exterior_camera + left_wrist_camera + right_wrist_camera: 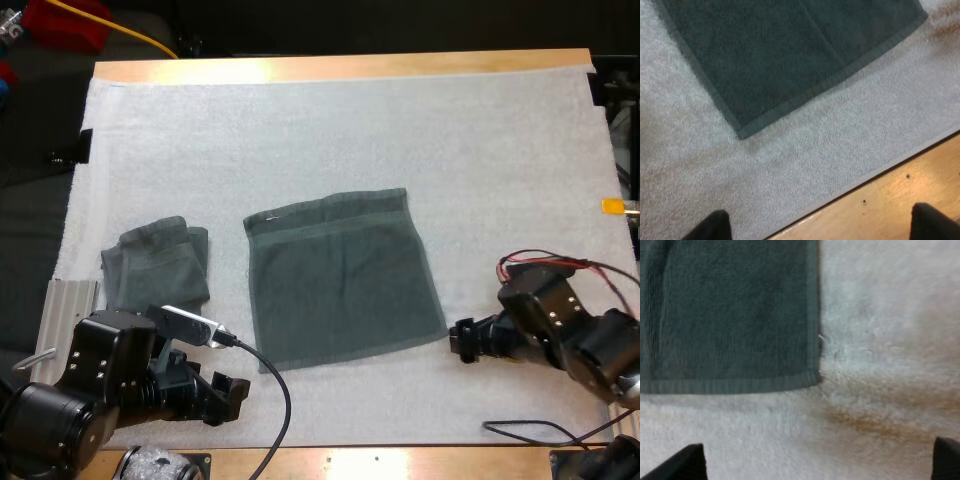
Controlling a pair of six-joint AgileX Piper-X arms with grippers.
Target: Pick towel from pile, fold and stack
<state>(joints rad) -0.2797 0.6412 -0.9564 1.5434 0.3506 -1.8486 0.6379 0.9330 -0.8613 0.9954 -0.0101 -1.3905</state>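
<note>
Our left jaws and right jaws both stand spread, gripping nothing. They sit just off the towel's near left and near right corners, placed, we judge, to start the fold. The towel lies flat on the mat. A folded towel lies beside its left edge.
</note>
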